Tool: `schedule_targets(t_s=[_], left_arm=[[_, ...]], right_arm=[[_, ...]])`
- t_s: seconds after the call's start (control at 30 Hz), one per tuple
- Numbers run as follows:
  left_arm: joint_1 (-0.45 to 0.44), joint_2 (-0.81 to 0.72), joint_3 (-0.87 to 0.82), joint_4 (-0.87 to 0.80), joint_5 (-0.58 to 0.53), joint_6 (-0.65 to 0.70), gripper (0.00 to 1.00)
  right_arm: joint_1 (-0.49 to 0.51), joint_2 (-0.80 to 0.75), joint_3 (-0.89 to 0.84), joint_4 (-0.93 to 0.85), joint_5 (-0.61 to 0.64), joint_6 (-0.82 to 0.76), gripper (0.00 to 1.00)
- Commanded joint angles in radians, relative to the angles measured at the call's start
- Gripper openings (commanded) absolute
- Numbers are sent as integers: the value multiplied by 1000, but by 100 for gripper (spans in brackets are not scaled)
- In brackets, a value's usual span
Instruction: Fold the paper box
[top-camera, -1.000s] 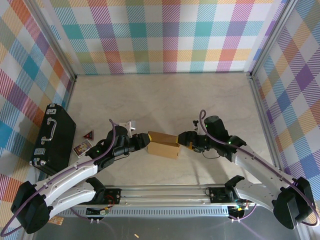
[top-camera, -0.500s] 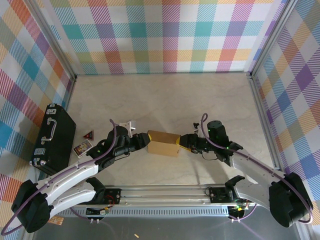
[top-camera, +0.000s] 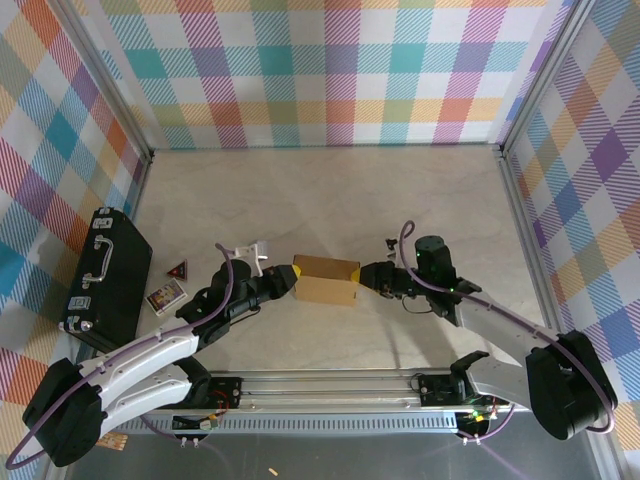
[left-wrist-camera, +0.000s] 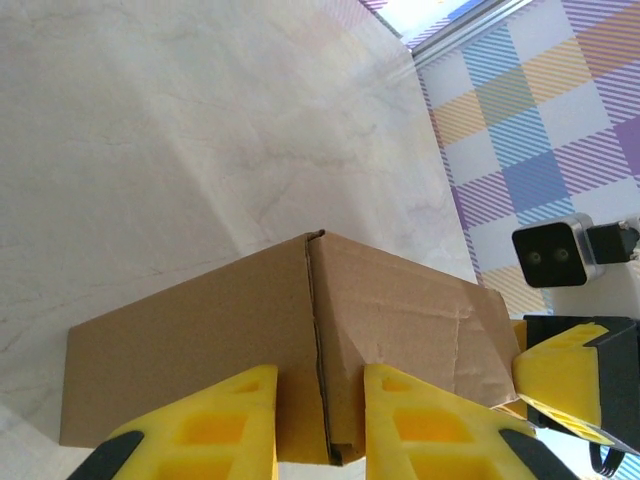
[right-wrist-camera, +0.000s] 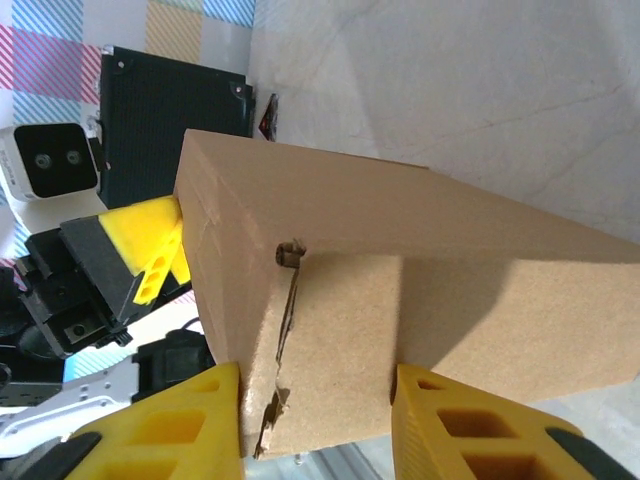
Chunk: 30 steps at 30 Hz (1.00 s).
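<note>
The paper box (top-camera: 326, 280) is a closed brown cardboard block, held between my two grippers near the table's front middle. My left gripper (top-camera: 291, 275) is at its left end. In the left wrist view the left gripper (left-wrist-camera: 320, 425) has its yellow fingers (left-wrist-camera: 215, 425) either side of a corner seam of the box (left-wrist-camera: 400, 310), shut on it. My right gripper (top-camera: 366, 277) is at the right end. In the right wrist view the right gripper (right-wrist-camera: 318, 425) clamps the box's end face (right-wrist-camera: 340, 330), both pads touching cardboard.
A black hard case (top-camera: 105, 275) lies at the left wall, also in the right wrist view (right-wrist-camera: 175, 100). Two small cards (top-camera: 166, 294) lie between the case and the left arm. Metal rails (top-camera: 330, 385) run along the near edge.
Both grippers have narrowed onto the box ends. The box has shifted slightly away from the near edge, and the right arm has drawn in lower toward it.
</note>
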<state>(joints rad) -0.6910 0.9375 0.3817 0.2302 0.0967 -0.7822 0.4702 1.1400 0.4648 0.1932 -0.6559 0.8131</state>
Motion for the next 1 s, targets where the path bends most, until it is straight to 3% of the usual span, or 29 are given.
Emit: schedule_targets(t_s=[0.0, 0.13, 0.33, 0.47, 0.57, 0.67, 0.8, 0.97], left_arm=[[-2, 26, -97, -222, -13, 59, 18], [-4, -35, -139, -268, 3, 94, 16], [-5, -188, -228, -368, 20, 37, 19], [-9, -283, -217, -493, 35, 26, 29], [-11, -328, -239, -499, 28, 4, 38], [-10, -305, -212, -486, -52, 4, 45], [-10, -206, -127, -400, -160, 83, 50], [2, -40, 34, -328, -419, 313, 62]], right_arm=[[5, 56, -8, -185, 140, -207, 17], [47, 26, -22, -244, 110, -331, 15], [170, -91, -114, -369, 252, -341, 17], [184, -150, -157, -396, 286, -291, 20], [186, -158, -154, -406, 378, -278, 28], [186, -96, -135, -321, 523, -242, 29], [183, 64, -34, -177, 546, -264, 36], [133, 212, 157, -219, 565, -362, 44]])
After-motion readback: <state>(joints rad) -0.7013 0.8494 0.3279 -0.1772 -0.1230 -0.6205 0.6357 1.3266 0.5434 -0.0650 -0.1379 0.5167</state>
